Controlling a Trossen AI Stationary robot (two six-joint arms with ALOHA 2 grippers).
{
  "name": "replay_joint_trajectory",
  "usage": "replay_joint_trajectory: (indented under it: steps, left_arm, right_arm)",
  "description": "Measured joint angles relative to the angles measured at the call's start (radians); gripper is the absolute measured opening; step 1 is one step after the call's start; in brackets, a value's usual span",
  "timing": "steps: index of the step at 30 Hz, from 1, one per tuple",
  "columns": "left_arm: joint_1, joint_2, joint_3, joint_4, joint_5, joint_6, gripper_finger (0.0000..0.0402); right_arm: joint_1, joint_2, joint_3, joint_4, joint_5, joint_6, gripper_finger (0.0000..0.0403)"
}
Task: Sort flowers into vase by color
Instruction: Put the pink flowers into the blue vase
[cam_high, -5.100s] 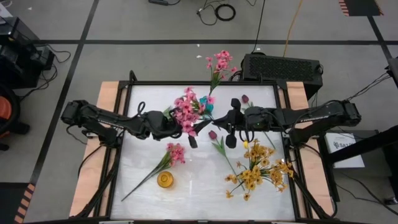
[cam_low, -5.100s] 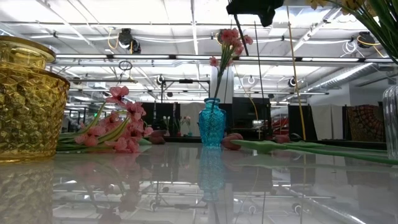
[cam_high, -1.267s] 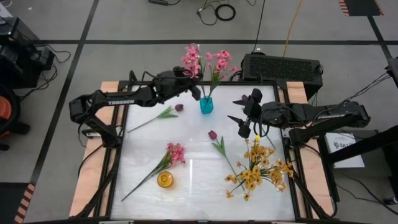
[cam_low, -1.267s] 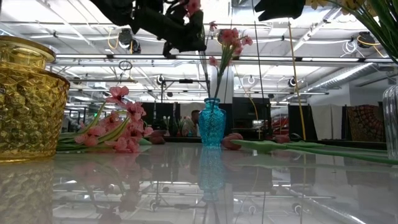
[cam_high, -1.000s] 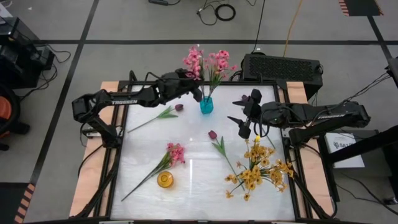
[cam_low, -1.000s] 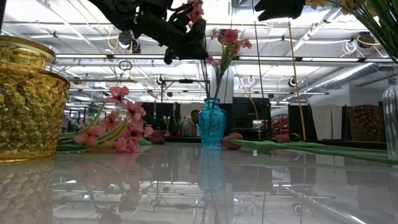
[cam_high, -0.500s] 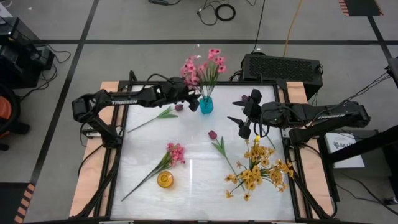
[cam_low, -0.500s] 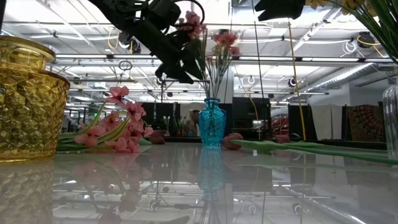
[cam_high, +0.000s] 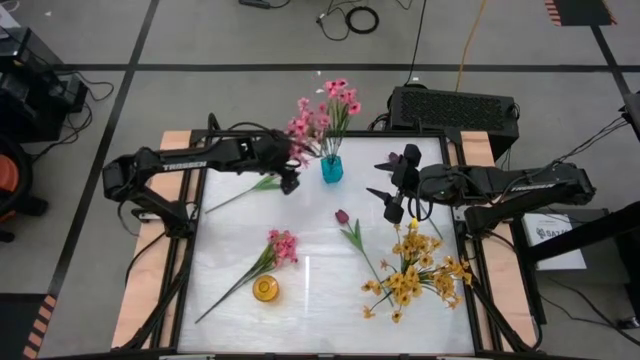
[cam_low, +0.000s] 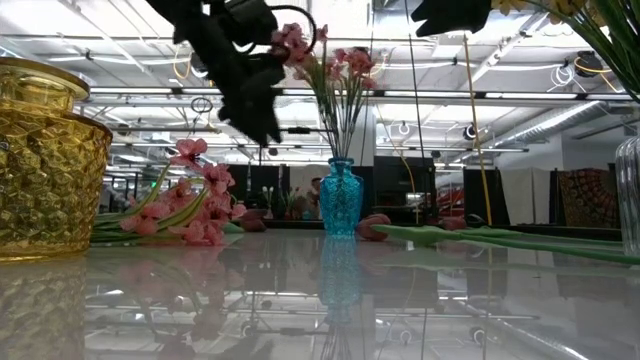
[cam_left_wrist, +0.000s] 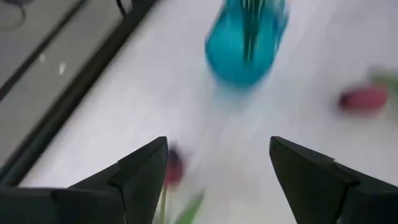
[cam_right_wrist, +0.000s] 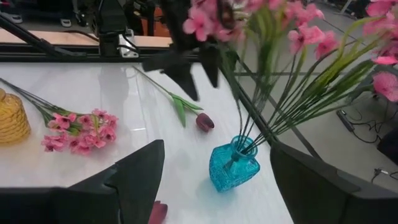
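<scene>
Along the left arm (cam_high: 190, 160) reads TROSSEN; both arms' jaws spread, pinching nothing, near the blue vase (cam_high: 331, 168).

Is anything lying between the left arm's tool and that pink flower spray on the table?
Only the dark tulip bud and its green stem lie just beneath the open left tool; beyond them, bare white tabletop runs to the pink flower spray.
</scene>
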Motion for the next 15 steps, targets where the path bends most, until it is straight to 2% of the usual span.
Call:
replay_joint_trajectory:
  steps: [5, 7, 10, 15]
  left_arm:
    - [-0.018, -0.041, 0.000, -0.221, 0.001, -0.011, 0.0288]
    - [-0.028, -0.059, 0.000, -0.248, -0.003, -0.034, 0.0288]
    - [-0.042, -0.088, 0.000, -0.221, -0.007, -0.045, 0.0288]
    - [-0.071, -0.125, 0.000, -0.058, 0.004, -0.029, 0.0288]
  right_arm:
    - [0.000, 0.000, 0.000, -0.004, 0.000, 0.001, 0.0285]
    - [0.000, 0.000, 0.000, -0.003, 0.000, 0.001, 0.0285]
    - [0.000, 0.000, 0.000, 0.000, 0.000, 0.001, 0.0285]
    - [0.000, 0.000, 0.000, 0.001, 0.000, 0.001, 0.0285]
